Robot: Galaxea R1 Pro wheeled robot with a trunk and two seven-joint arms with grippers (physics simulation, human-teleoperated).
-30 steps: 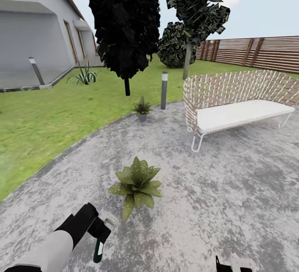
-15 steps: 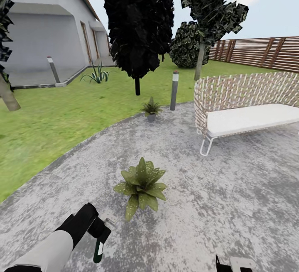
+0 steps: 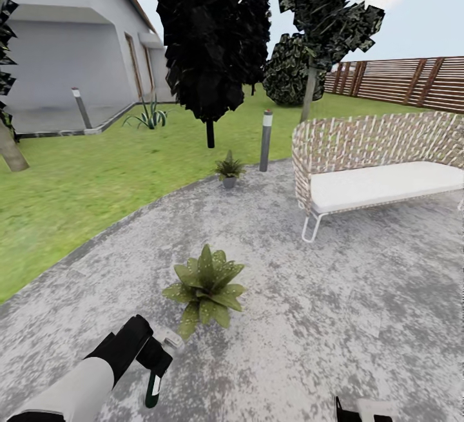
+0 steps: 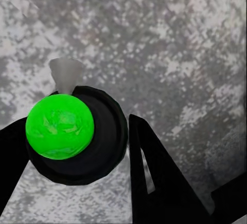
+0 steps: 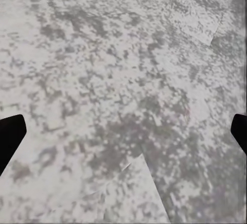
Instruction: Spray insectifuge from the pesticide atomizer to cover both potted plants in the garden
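My left gripper [image 3: 156,363] is shut on the pesticide atomizer [image 3: 153,390], a dark-green bottle with a white label strip hanging below the fingers. Its pale grey spray head [image 3: 173,343] points toward the near potted plant [image 3: 205,287], a speckled rosette on the patio just beyond it. In the left wrist view the bottle's green end [image 4: 59,126] sits between the black fingers [image 4: 154,183]. The second potted plant [image 3: 229,169] stands in a grey pot at the patio's far edge. My right gripper [image 5: 123,134] hangs open over bare stone, its top also in the head view [image 3: 361,409].
A grey bollard lamp [image 3: 265,140] stands beside the far plant. A wicker bench [image 3: 380,171] with a white cushion occupies the right of the stone patio [image 3: 335,306]. Lawn [image 3: 77,196], dark trees, a house and a brown slatted fence [image 3: 412,80] lie beyond.
The head view has swung, so plants, lamp and bench shift sideways in the picture. My left arm with the atomizer keeps the same place in view.
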